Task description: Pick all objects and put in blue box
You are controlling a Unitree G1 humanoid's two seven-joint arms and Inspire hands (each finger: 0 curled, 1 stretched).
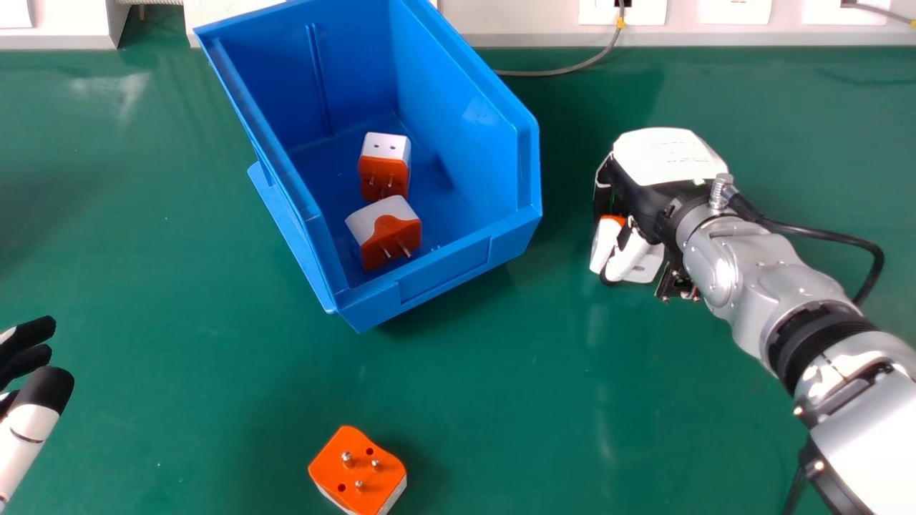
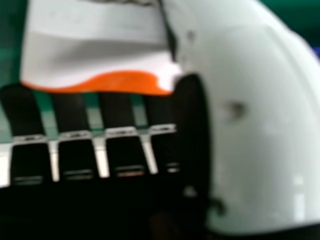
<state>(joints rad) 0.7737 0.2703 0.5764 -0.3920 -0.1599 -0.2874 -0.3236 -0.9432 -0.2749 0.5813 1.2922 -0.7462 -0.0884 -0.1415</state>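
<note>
My right hand [image 1: 669,161] is to the right of the blue box [image 1: 469,250], its fingers and thumb curled round a white and orange adapter [image 1: 646,263]. In the right hand view, the held adapter [image 2: 95,57] lies against the fingers of my right hand [image 2: 120,120], beside the thumb. Inside the box are two more adapters, one standing [image 1: 384,168] and one tilted [image 1: 388,232] just in front of it. Another adapter [image 1: 361,468] rests pins up on the green table near the front edge of the head view. My left hand [image 1: 32,400] stands open at the left edge.
The green table [image 1: 179,372] extends around the box. A grey cable [image 1: 565,70] runs along the back near the white wall panel [image 1: 529,18]. A black cable [image 1: 823,236] loops beside my right wrist.
</note>
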